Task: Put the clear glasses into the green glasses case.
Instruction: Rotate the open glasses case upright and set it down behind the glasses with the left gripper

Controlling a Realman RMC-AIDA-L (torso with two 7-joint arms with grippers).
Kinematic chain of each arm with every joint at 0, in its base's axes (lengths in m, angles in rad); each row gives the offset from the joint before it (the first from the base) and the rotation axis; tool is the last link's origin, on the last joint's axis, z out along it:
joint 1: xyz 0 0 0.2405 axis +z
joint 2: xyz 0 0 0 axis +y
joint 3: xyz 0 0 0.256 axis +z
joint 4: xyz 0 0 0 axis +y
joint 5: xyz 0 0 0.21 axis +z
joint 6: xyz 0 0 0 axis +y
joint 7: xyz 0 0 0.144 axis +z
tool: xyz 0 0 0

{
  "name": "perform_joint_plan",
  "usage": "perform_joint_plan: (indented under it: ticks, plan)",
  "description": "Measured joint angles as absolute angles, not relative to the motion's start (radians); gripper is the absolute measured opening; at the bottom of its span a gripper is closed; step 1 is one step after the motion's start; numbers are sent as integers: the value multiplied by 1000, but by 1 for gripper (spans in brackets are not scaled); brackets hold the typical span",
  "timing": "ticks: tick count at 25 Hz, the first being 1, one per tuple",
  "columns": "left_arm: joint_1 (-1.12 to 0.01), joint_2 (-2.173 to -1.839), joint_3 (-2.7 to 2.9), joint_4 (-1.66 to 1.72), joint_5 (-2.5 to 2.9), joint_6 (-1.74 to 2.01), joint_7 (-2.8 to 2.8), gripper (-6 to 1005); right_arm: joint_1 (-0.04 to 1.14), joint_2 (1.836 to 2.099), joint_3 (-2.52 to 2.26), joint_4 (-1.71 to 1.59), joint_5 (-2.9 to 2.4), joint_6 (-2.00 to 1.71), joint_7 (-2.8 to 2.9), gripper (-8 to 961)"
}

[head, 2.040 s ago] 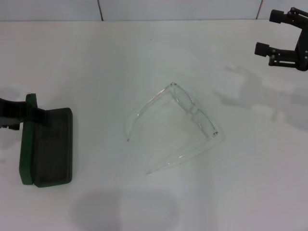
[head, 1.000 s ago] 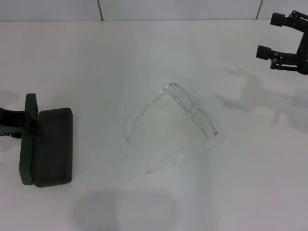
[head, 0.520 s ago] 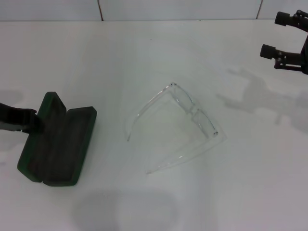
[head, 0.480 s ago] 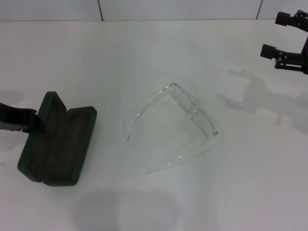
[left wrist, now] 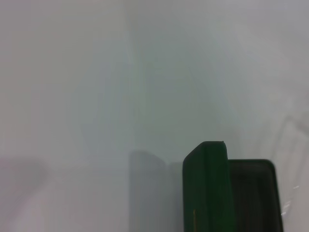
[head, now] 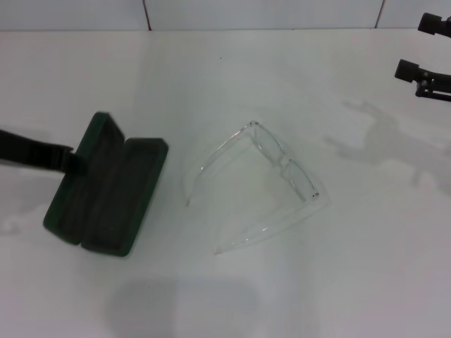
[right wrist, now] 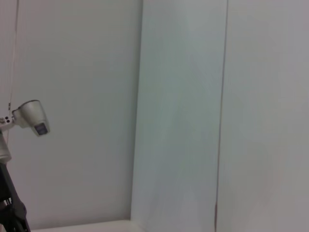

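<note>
L gripper (head: 70,160) grips lid edge of open dark green hinged glasses case (head: 109,193). Clear plastic wraparound glasses (head: 264,184) lie near, to its right, untouched. R gripper (head: 431,48) far off, raised, fingers spread. Step: positioning case. Next, prob.: R arm picks up glasses.

The left gripper (head: 74,163) entered from the head view's edge, its fingertips hidden behind the raised lid of the green glasses case (head: 113,190), so its grip could not be judged. In the left wrist view the case (left wrist: 227,193) was cut off by the picture's edge. The right gripper (head: 426,49), well away from the case, was cropped by the frame's edge.
</note>
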State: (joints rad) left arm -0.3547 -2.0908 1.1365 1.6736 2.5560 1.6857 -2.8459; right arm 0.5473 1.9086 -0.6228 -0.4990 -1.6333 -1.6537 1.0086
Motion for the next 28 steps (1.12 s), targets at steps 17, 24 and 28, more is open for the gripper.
perform_joint_plan:
  ticks: [17, 24, 28]
  plan:
    - [-381, -2085, 1176, 1875, 2497, 1803, -2115, 208, 405, 1916, -537, -495, -1466, -1758, 1099, 885]
    - [-371, -2083, 1256, 1868, 2454, 1843, -2023, 208, 359, 1930, -525, -499, -1461, -1792, 1156, 885]
    - [-351, -2085, 1311, 1864, 2480, 1843, -2011, 208, 352, 1936, -519, -494, -1458, -1797, 1162, 885]
